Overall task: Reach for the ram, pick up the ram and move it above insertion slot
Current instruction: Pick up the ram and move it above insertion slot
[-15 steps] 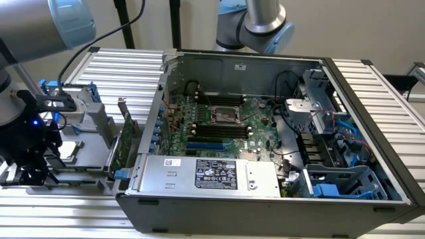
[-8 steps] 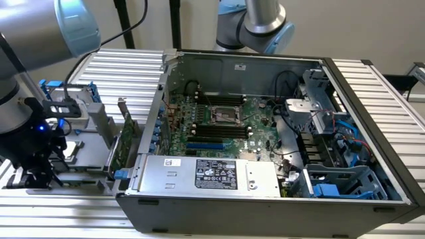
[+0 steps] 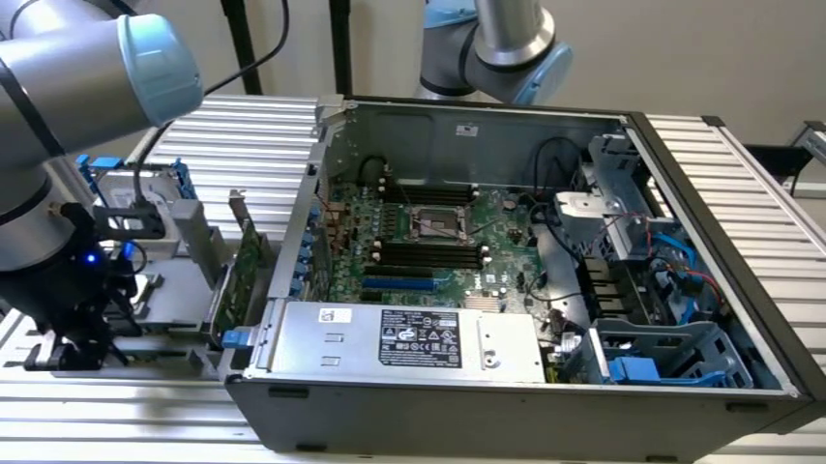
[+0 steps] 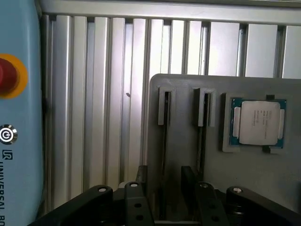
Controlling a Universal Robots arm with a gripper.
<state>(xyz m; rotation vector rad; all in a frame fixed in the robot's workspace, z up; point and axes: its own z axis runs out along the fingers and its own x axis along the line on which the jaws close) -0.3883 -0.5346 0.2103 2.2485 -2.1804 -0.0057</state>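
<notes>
I have the gripper (image 4: 164,181) open: its black, jointed metal fingers (image 4: 136,200) stand apart with nothing clamped between them. It hangs over a flat, matte grey tray (image 4: 188,84) that lies on the ribbed aluminium table (image 4: 103,94). Two narrow dark grooves (image 4: 164,141) run lengthwise through the tray, each starting in a small rectangular notch, and one passes under the gap between the fingers. I cannot tell whether the ram stands edge-on in one of these grooves. Beside them a square processor chip (image 4: 259,123) with a dull silver lid and a green rim sits in its own recess. A smooth pale-blue pendant (image 4: 19,141) with a round red button (image 4: 7,77) is near the tray.

In the exterior view the gripper is outside the open steel computer case (image 3: 516,425), on the exterior view's left. It is well apart from the long black memory sockets (image 3: 427,253) on the green motherboard (image 3: 497,222). A green card (image 3: 246,275) with a metal bracket stands upright just beside the case wall.
</notes>
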